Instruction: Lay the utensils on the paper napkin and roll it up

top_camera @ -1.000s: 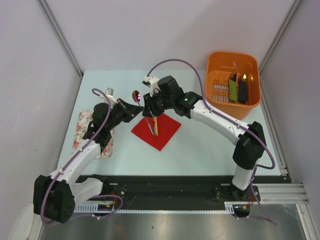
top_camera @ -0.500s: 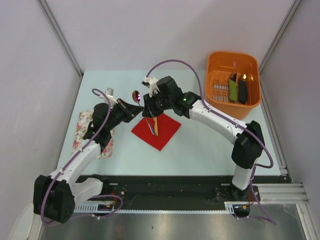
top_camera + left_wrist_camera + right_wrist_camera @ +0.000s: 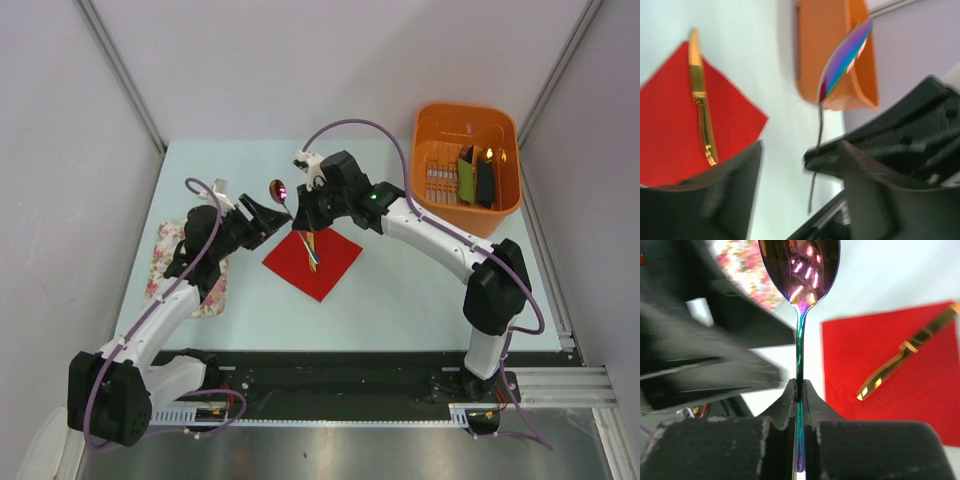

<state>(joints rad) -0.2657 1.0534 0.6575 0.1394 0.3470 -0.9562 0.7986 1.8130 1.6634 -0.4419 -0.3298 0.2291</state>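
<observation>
A spoon [image 3: 279, 189] with a rainbow-sheen bowl [image 3: 800, 270] hangs above the table just past the far corner of the red paper napkin [image 3: 313, 262]. My right gripper [image 3: 799, 390] is shut on its thin handle. My left gripper [image 3: 262, 215] stands open beside it; in its wrist view the spoon [image 3: 845, 57] rises between the spread fingers [image 3: 740, 170], apart from them. A gold knife [image 3: 702, 110] lies on the napkin [image 3: 670, 130], with the spoon's handle showing over it in the top view [image 3: 313, 247].
An orange basket [image 3: 466, 165] with green and black oblong items stands at the back right. A white floral cloth [image 3: 185, 262] lies on the left under my left arm. Both wrists are close together above the napkin's far corner.
My left gripper has opened and let go of the spoon. My right gripper has closed on the spoon's handle and shifted slightly right with it.
</observation>
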